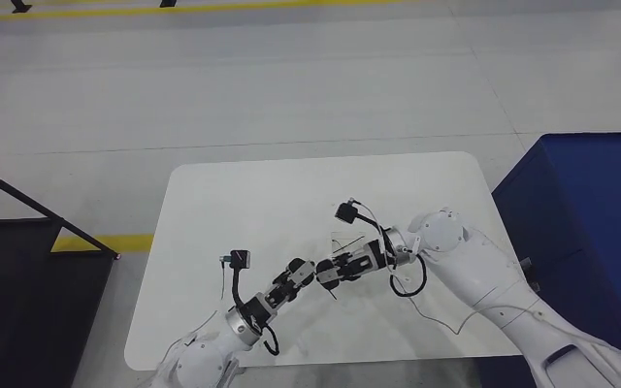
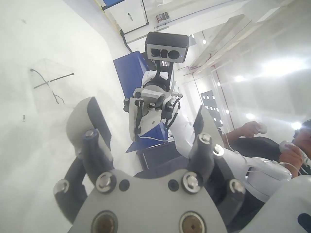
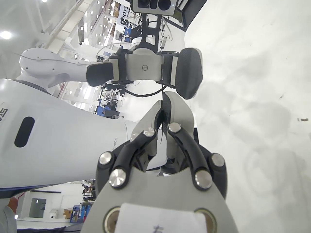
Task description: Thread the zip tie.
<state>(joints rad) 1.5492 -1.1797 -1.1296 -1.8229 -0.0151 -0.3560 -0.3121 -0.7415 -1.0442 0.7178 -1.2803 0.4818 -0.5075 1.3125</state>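
My right gripper [image 3: 166, 103] is shut on a thin black zip tie [image 3: 145, 95], whose free end sticks out from the fingertips toward the near edge of the table. My left gripper [image 2: 145, 112] is open and faces the right one at close range, its dark pads [image 3: 190, 73] spread wide with nothing between them. In the top view both grippers meet above the middle of the white table [image 1: 243, 204], left gripper [image 1: 301, 272] beside right gripper [image 1: 330, 276]. The right gripper [image 2: 138, 127] appears between my left fingers.
Spare black zip ties [image 2: 48, 82] lie crossed on the table beyond the grippers, also thin lines [image 1: 342, 241] from above. A blue cabinet [image 1: 572, 223] stands off the table's right edge. Small dark specks [image 3: 302, 120] dot the surface.
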